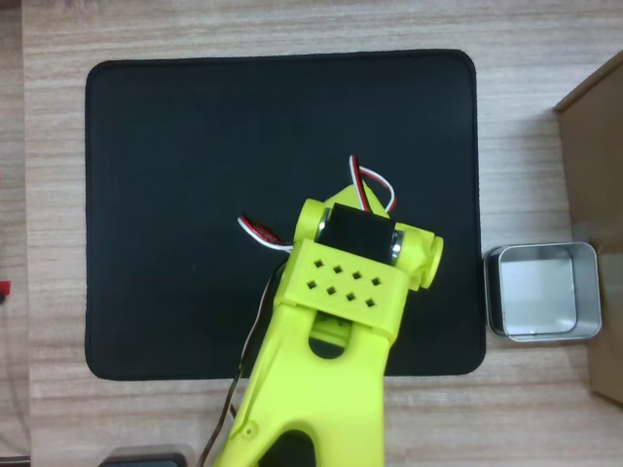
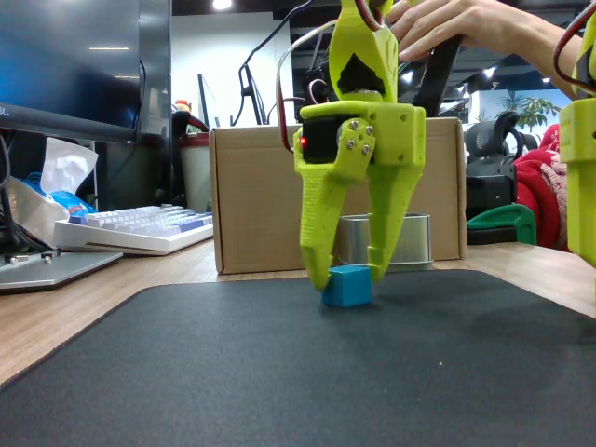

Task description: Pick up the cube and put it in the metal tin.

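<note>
Fixed view, nearest the camera: a black mat [image 2: 307, 363] covers the wooden bench [image 2: 84, 317]. On the mat rests the cube [image 2: 347, 286], small and sky-blue. The lime-green claw [image 2: 350, 276] points straight down over it, jaws spread, one fingertip at each side of the cube; whether the tips touch the cube's faces cannot be told, and the cube sits on the mat, not lifted. Behind the claw stands the metal tin [image 2: 382, 240], shiny and low-walled, partly hidden by the fingers. Beyond the tin a brown cardboard box [image 2: 261, 196] stands on the bench, with a white keyboard [image 2: 140, 229] to its left in this view. A person's hand [image 2: 447, 23] reaches in at the top.

Overhead view: the green arm [image 1: 331, 341] extends from the lower edge over the mat [image 1: 175, 195], hiding what lies beneath it. The tin [image 1: 542, 291] sits just off the mat's right edge, open side up and holding nothing.
</note>
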`<state>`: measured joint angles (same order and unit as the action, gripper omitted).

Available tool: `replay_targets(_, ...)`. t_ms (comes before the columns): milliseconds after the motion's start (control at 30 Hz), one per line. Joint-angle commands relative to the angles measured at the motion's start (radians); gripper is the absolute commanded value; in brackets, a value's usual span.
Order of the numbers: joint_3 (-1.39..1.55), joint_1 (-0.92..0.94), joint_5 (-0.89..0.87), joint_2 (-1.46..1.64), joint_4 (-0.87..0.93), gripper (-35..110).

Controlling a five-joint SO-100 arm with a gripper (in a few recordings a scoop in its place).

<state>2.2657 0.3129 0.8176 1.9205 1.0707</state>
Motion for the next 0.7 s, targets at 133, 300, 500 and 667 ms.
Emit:
replay_targets(133, -0.025, 0.021, 0.006, 0.003, -0.002, 16)
replay_targets(300, -0.008, 0.026, 0.017, 0.011, -0.017, 10)
replay_targets(500, 0.023, 0.009, 0.058, 0.006, -0.021, 13)
replay_targets(667, 0.028, 0.006, 0.077, -0.006, -0.021, 0)
